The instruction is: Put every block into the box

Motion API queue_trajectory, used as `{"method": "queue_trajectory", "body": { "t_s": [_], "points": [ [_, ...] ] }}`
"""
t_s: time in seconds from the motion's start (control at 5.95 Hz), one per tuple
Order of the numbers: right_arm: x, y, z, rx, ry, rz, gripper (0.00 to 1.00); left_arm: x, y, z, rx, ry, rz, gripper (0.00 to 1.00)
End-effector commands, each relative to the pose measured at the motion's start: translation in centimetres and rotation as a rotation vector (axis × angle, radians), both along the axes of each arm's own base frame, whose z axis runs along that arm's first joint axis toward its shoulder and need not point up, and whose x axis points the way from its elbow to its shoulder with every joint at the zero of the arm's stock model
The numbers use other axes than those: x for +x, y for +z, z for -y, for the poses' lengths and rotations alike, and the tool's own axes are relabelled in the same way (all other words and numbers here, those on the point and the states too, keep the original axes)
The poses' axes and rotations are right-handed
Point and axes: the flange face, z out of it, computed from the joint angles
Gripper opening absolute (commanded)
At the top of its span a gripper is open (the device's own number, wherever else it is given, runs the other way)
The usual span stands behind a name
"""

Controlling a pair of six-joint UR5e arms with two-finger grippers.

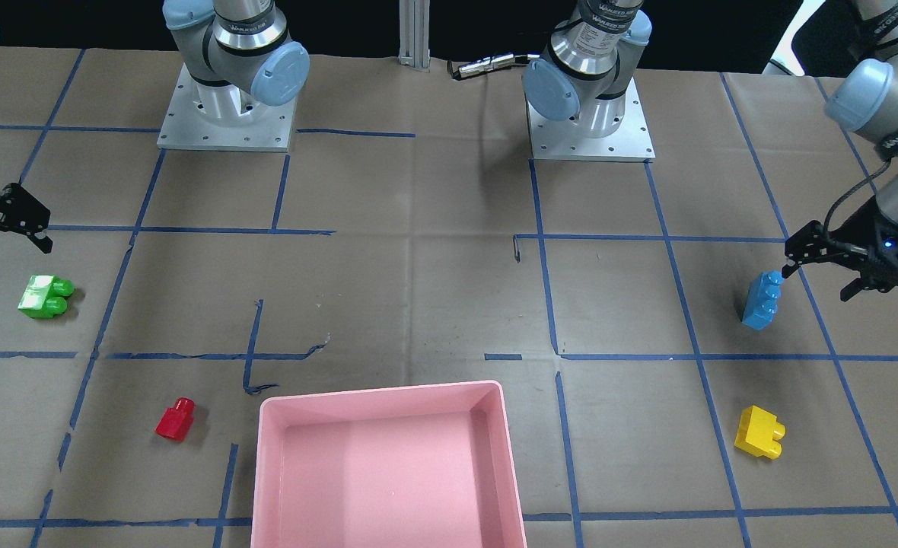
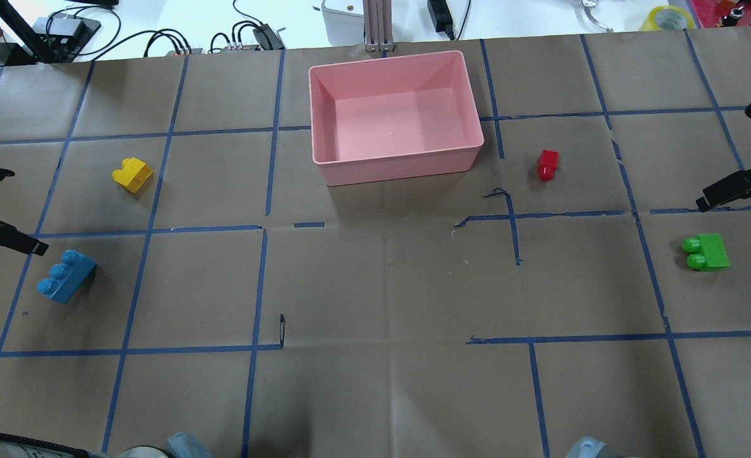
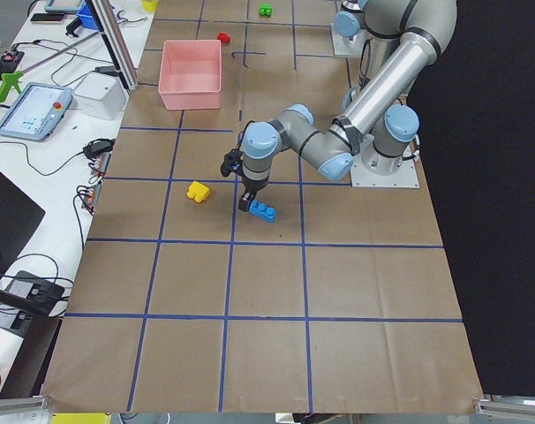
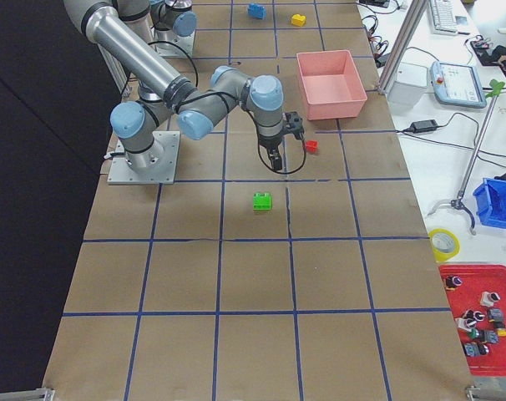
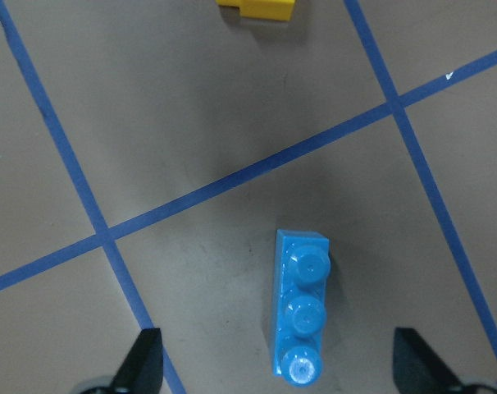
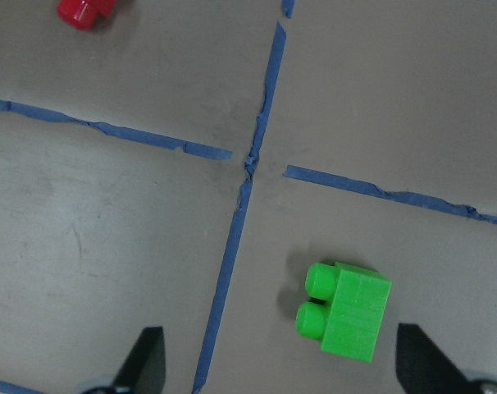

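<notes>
So the table was covered in brown paper with a blue tape grid. The pink box sat at the far middle edge from the robot. The yellow block and blue block lay off on the robot's left. The red block was just right of the box, and the green block was way out right. All four were well apart, none touching.

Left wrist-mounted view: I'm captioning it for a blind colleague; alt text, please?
A blue three-stud block lies on the brown, blue-taped table, between the open fingers at the bottom edge. A yellow block is cut off at the top.
</notes>
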Motion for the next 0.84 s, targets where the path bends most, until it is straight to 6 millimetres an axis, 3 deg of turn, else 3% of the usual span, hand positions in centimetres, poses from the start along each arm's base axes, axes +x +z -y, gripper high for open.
{"method": "queue_trajectory", "body": {
  "t_s": [0.0,0.5,0.67],
  "points": [
    [-0.8,-1.9,-0.3,0.003,-0.011,-0.014,1.00,-0.9,-3.6,-0.8,-0.003,-0.009,0.005,0.99],
    [-2.8,-5.6,-1.8,0.021,-0.118,-0.057,0.94,-0.5,-7.9,-0.3,0.026,-0.050,-0.024,0.99],
    [-3.1,-6.5,-2.1,-0.005,-0.177,-0.122,0.93,-0.5,-7.8,-0.3,0.027,-0.061,-0.021,0.99]
  ]
}}
